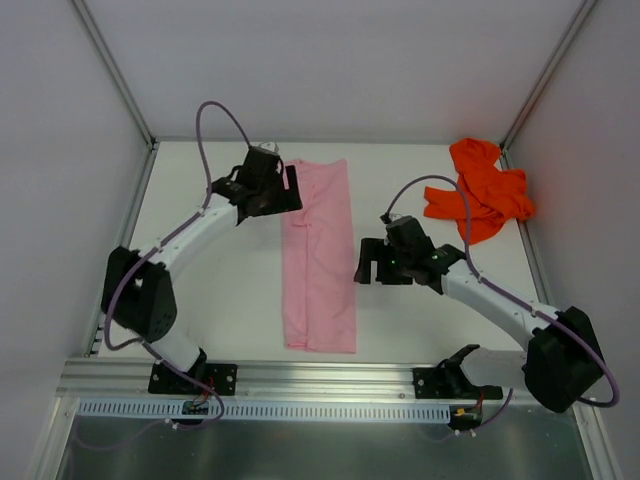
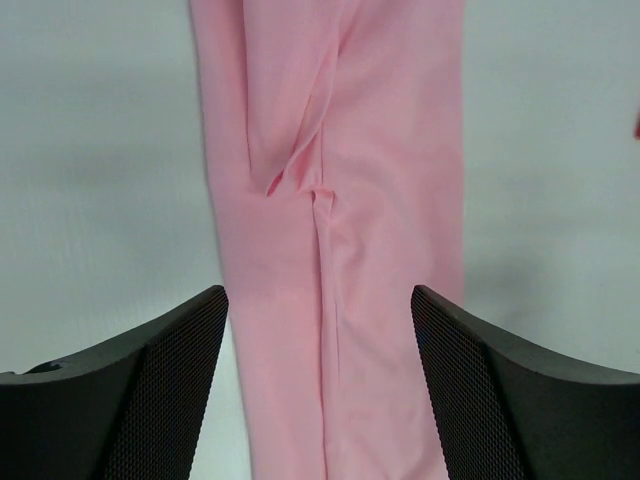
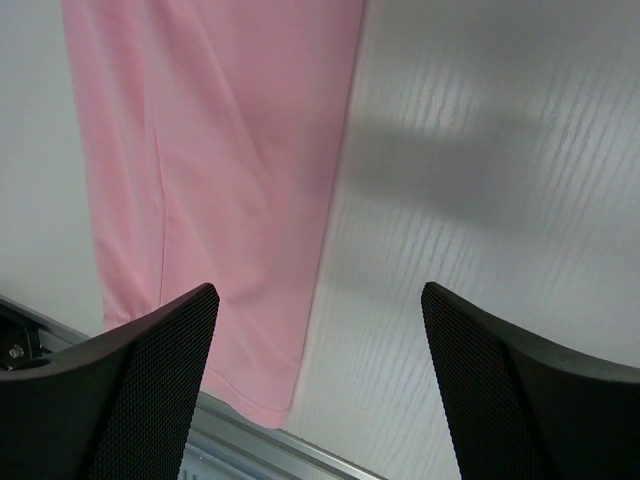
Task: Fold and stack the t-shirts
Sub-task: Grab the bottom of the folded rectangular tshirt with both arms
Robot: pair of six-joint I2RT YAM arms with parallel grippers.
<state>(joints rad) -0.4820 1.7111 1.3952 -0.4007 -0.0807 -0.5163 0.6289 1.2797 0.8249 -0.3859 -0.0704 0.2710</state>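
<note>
pink t-shirt (image 1: 318, 255) lies flat mid-bench (image 1: 220, 290) as a long narrow strip, sides folded in, running from the far side to the near rail. a centre seam with a small pucker shows in the left wrist view.

orange t-shirt (image 1: 482, 190) is crumpled in the far right corner, well apart from the pink one and unfolded.

left gripper (image 1: 293, 190) is at the strip's far left edge, jaws apart, nothing between them. cloth lies below it; the gripper is clear above it, not touching.

right gripper (image 1: 366, 262) is just beside the strip's right edge, over bare bench, jaws wide and empty.

judgement: lengthwise fold looks done, crosswise fold is due. next move calls for both grippers to pinch the two corners of one end and carry them evenly to the other end, keeping the layers aligned. the orange shirt follows, then stacking.
</note>
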